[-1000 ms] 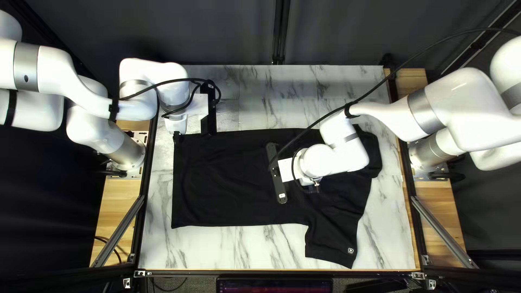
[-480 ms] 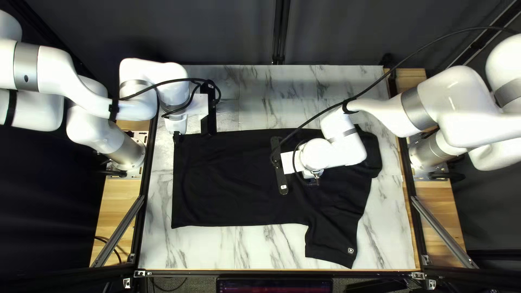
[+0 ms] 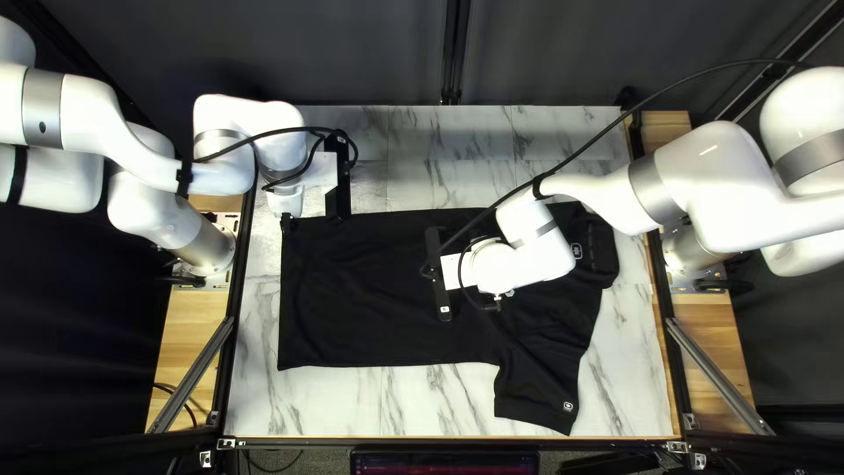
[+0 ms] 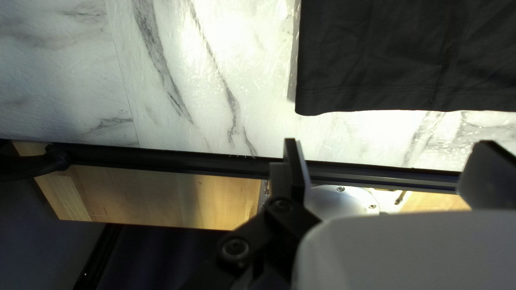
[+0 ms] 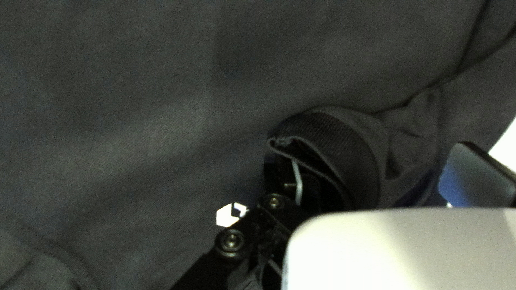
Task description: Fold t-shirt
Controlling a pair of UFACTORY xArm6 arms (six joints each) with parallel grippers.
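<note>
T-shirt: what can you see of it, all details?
The t-shirt is plain black cloth, lying mostly flat on the table, hem toward the left of the top left view. One sleeve points to the near edge, a pale mark by its cuff. A ribbed band curls up by the open right pincer; contact is unclear.

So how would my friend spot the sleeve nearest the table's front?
Find the marble-patterned table, then the black t-shirt spread on it. Toward the right of the top left view, one sleeve points at the table's near edge. Unlike the shirt's body, it juts out, with a small white mark.
</note>
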